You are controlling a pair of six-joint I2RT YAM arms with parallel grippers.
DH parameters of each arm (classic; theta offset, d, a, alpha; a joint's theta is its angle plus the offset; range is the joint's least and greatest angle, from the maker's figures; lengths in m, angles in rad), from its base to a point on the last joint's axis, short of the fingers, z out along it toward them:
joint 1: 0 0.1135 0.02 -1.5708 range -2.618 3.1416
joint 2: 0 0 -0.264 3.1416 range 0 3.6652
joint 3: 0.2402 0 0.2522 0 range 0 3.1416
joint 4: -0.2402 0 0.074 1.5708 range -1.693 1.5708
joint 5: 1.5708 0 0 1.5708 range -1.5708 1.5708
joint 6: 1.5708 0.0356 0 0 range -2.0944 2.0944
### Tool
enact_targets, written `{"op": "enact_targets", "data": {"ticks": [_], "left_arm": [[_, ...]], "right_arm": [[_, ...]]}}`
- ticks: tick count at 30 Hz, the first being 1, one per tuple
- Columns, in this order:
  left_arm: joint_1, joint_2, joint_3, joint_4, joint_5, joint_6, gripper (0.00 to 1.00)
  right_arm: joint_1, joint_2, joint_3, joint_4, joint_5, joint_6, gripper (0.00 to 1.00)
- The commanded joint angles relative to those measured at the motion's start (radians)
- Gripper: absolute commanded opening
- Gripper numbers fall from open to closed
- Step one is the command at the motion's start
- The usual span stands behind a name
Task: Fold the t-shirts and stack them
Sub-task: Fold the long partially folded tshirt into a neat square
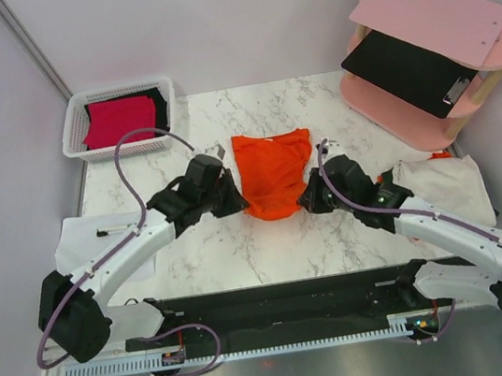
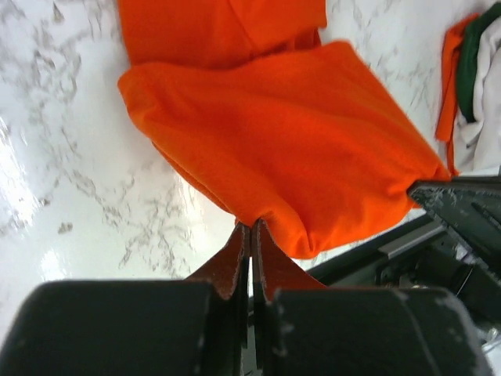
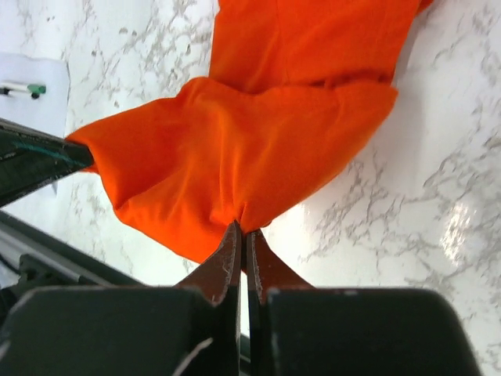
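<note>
Two six-o'clock corners of the orange shirt (image 1: 272, 173) sit pinched in left claw (image 2: 250, 229) and right claw (image 3: 243, 233), likely for folding.

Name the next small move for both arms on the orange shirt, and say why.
The left pincer and right pincer each stand shut on a near corner of the orange t-shirt, which lies only partly folded. So probably lift both together and carry that near edge toward the far edge.
</note>
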Motion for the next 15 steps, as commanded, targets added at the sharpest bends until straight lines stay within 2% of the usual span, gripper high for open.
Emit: {"op": "enact_targets", "data": {"ticks": [1, 9, 15], "left_arm": [[0.069, 0.128, 0.131, -0.024, -0.028, 0.083, 0.02], [0.197, 0.369, 0.407, -0.029, 0.048, 0.198, 0.02], [0.238, 0.515, 0.583, -0.044, 0.071, 0.237, 0.02]], "right_arm": [[-0.012, 0.114, 0.126, -0.031, 0.128, -0.117, 0.05], [-0.149, 0.314, 0.281, 0.034, 0.146, -0.244, 0.04], [-0.218, 0.492, 0.382, 0.1, 0.122, -0.303, 0.05]]}}
